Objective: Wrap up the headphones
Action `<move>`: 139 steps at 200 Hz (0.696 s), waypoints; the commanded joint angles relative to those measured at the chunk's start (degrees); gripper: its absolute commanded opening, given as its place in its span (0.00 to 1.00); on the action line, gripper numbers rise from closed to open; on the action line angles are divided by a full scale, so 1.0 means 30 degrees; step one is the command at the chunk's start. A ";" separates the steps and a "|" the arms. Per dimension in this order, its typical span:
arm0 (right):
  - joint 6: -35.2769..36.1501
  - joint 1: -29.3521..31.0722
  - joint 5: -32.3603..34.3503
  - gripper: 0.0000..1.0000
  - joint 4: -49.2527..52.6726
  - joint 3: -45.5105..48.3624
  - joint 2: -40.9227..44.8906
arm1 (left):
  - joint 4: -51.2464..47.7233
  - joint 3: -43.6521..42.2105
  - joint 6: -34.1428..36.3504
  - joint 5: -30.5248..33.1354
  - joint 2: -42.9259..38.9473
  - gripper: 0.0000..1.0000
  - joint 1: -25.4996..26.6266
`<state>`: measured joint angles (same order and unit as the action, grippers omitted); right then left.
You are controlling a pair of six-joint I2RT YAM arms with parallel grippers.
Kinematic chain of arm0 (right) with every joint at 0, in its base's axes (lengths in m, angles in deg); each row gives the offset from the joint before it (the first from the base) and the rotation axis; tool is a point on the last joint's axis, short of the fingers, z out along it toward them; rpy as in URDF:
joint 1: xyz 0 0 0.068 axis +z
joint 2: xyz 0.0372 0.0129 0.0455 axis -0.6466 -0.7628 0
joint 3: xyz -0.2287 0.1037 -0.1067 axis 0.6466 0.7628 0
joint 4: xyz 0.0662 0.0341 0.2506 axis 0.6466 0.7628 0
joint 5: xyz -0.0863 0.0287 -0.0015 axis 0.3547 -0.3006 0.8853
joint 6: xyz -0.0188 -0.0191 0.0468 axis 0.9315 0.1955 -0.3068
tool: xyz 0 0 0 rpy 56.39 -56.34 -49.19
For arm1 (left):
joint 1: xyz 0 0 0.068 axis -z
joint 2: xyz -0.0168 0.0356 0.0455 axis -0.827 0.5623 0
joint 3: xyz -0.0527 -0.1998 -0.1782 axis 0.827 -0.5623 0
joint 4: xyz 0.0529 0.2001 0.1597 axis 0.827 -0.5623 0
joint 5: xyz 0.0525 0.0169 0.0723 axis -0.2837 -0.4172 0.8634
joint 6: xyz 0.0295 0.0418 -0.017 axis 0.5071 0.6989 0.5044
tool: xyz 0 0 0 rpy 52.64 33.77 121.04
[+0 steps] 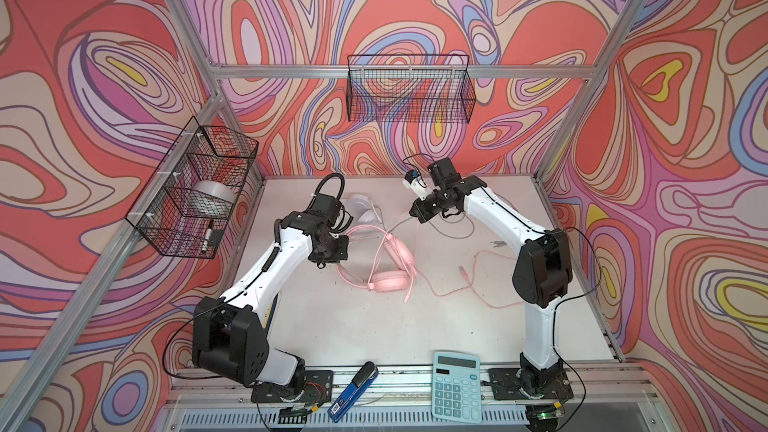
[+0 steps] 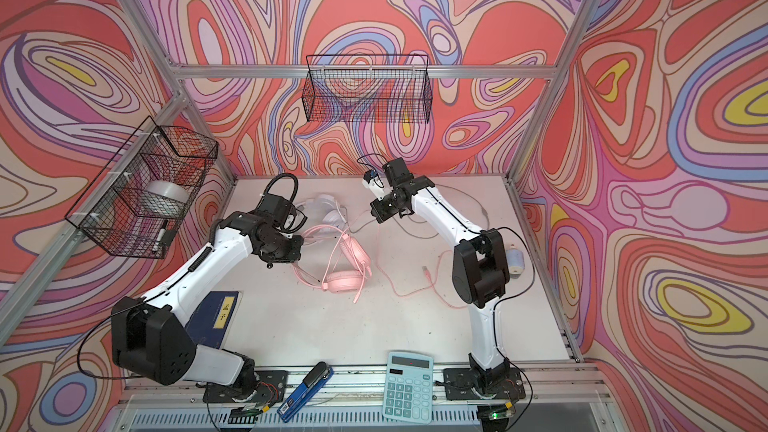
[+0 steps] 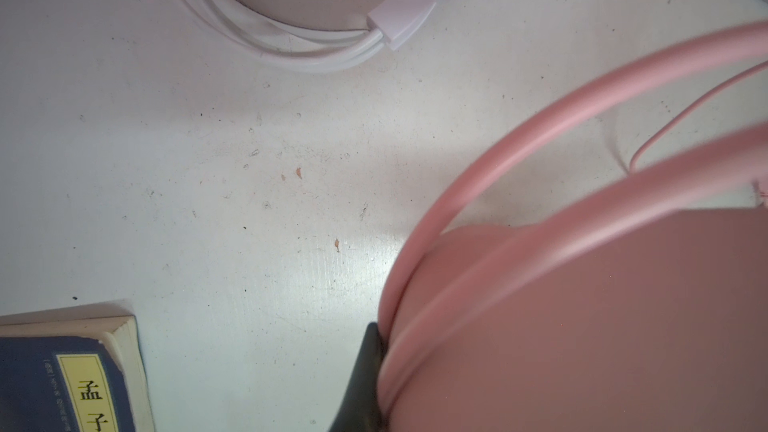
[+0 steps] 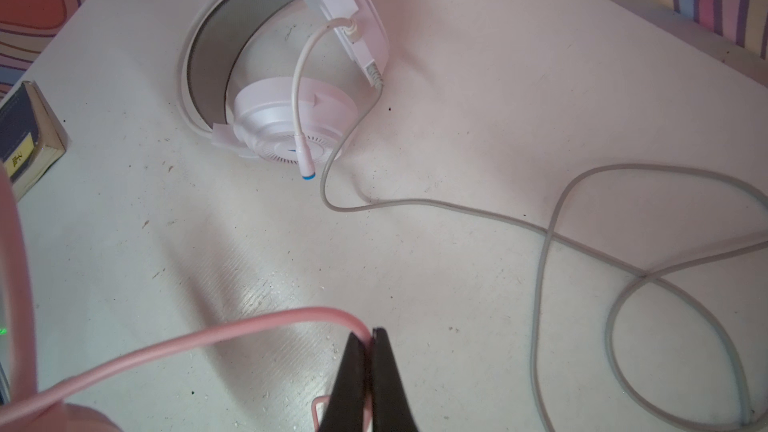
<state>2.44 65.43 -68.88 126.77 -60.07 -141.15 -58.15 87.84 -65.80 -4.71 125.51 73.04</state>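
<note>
Pink headphones [image 1: 388, 281], round padded cups, are seen mid-table [image 1: 374, 326]. Their headband is pinched by the closed left gripper [image 3: 380, 340] at their left. The pink cord [image 4: 208, 336] is clamped in the right gripper [image 4: 371, 332], slightly behind and right of them. White headphones [image 1: 360, 204] with grey cord [image 4: 540, 226] lie just behind.

Your white worktop [image 1: 374, 326] is scuffed. Ahead of your right end effector [image 4: 370, 336] lies the white headset [image 4: 291, 118], its grey cord [image 4: 415, 202] looping alongside. Near your left end effector [image 3: 376, 351] lie a blue book [image 3: 50, 384] and one earcup of the pink headset [image 1: 388, 282]; pink cord [image 4: 166, 344] trails farther off.
</note>
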 commanded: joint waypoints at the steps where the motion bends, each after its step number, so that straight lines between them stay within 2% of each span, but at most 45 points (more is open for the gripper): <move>1: -0.0650 -0.0267 -0.0264 0.00 -0.0969 0.0780 -0.0651 | 0.0518 -0.0082 -0.0021 -0.1716 -0.1050 0.00 0.0078; 55: -0.1278 -0.0356 -0.0838 0.00 -0.2050 0.2330 -0.0512 | 0.1372 -0.0660 -0.0705 -0.2232 -0.1293 0.00 0.0031; 106: -0.2264 -0.0443 -0.1108 0.20 -0.3906 0.5091 0.0838 | 0.1806 -0.0736 -0.1159 -0.2536 -0.0946 0.00 -0.0072; 139: -0.3019 -0.0457 -0.1211 0.30 -0.5325 0.7286 0.1924 | 0.1946 -0.0541 -0.1525 -0.2794 -0.0942 0.00 -0.0243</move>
<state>-4.12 64.47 -72.62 115.51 -41.60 -140.05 -54.45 85.00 -68.57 -9.38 124.20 72.93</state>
